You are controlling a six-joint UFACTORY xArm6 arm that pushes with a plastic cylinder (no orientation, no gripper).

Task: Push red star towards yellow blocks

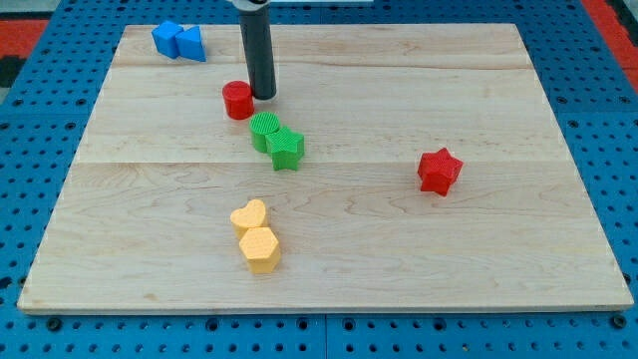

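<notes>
My tip (pixel 264 96) is resting on the wooden board (pixel 518 249) near the view's top, left of centre, sitting just beside the red cylinder (pixel 238 100) on that block's right; I cannot tell whether the two are actually touching. The rod is bare, with nothing to open or close, and it is carrying nothing. Just below my tip, toward the view's bottom, the green blocks (pixel 276 141) are lying pressed together as a pair, one looking round and one star-like. The red star (pixel 439 171) is sitting well apart from my tip, off to the view's right and lower down, alone on the board. The two yellow blocks (pixel 255 234) are lying touching each other toward the view's bottom, left of centre, well apart from the red star and to its lower left. In the board's top left corner the blue blocks (pixel 178 41) are sitting touching each other. The board is lying on a blue perforated table (pixel 30 110).
</notes>
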